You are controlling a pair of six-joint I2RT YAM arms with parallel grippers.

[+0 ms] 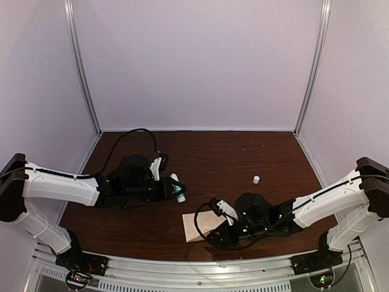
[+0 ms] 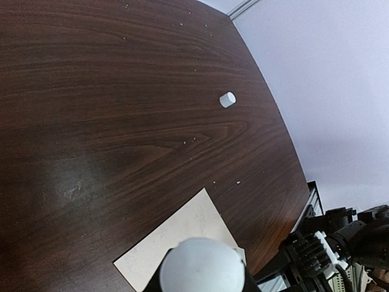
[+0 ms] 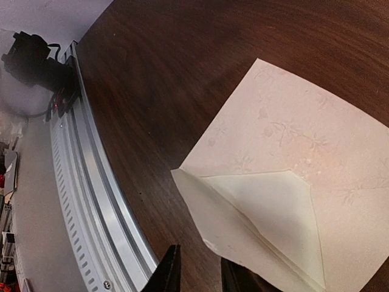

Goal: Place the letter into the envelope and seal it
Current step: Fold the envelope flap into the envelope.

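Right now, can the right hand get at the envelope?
Probably yes: the right hand sits right beside the envelope, at the edge nearest the flap, and nothing lies between them.

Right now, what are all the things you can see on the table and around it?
envelope: one, pale beige-pink, flap side up, near the table's front edge.
cap: one, small and white, alone on the table's right half.
white tube: one, white with a green band, left of the middle, above the envelope.
table: one, dark brown wood.
rail: one, silver, along the table's near edge.
left gripper: one, black, shut on the white tube.
right gripper: one, black, fingers slightly apart at the envelope's edge, holding nothing.
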